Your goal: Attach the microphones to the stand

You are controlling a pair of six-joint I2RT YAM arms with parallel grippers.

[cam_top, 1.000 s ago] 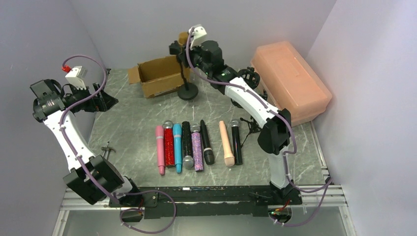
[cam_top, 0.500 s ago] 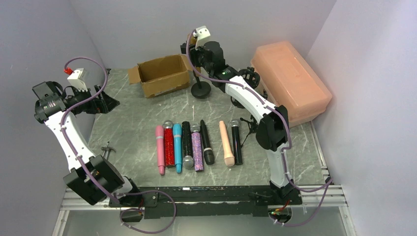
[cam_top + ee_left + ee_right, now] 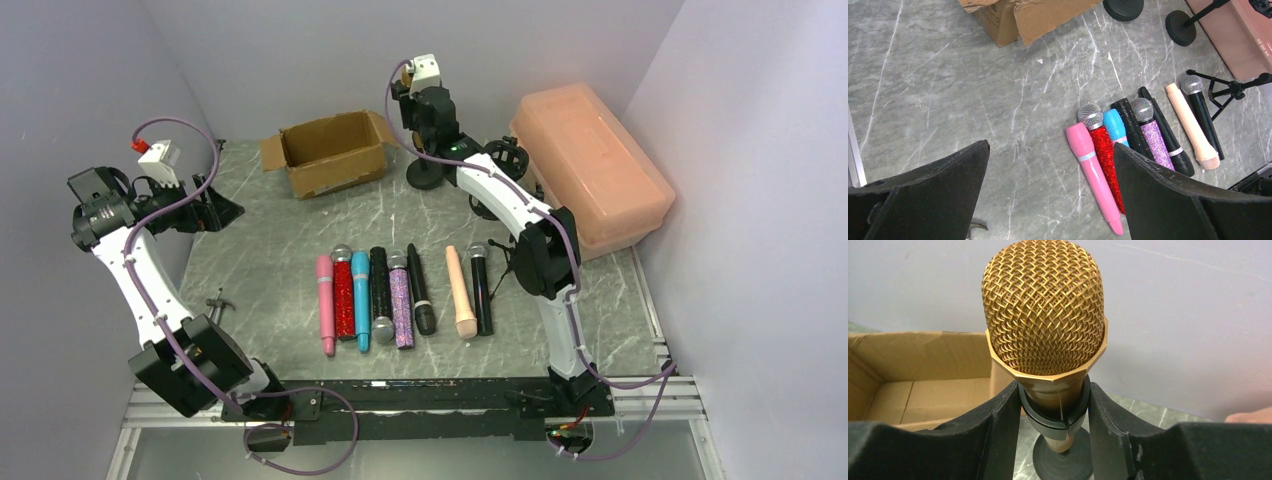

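Overhead view of a grey marble table (image 3: 270, 250) w/ two robot arms.

Far left: L gripper (image 3: 1050, 147) hangs above the table w/ its jaws spread wide, holding nothing. It is well apart from the mics.

Back left of centre: an open cardboard box (image 3: 325, 155).

Centre: eight mics lie side by side in a row. L to R they are pink mic (image 3: 325, 300), red glitter mic (image 3: 343, 295), blue mic (image 3: 360, 295), black glitter mic (image 3: 380, 290), purple glitter mic (image 3: 400, 300) and plain black mic (image 3: 419, 290). After a gap come the peach mic (image 3: 460, 290) and a black mic w/ silver head (image 3: 481, 290). None of these is on a stand yet.

Back centre: R gripper (image 3: 1053, 405) is pinched on the neck of the gold mic (image 3: 1044, 310). That mic stands upright in the black clip (image 3: 1053, 422) of a round-base stand (image 3: 428, 175).

Right of that: a second round-base stand (image 3: 487, 205), a small tripod (image 3: 515, 260) and a pink plastic case (image 3: 590, 165) at far right.

Handling, as a judgement: the mics look stiff, probably fairly light and head-heavy. Being round, they will likely roll if nudged. The smooth bodies may slip, while the glitter ones should grip better. The mesh heads could dent, so take hold at mid-handle, not the head.
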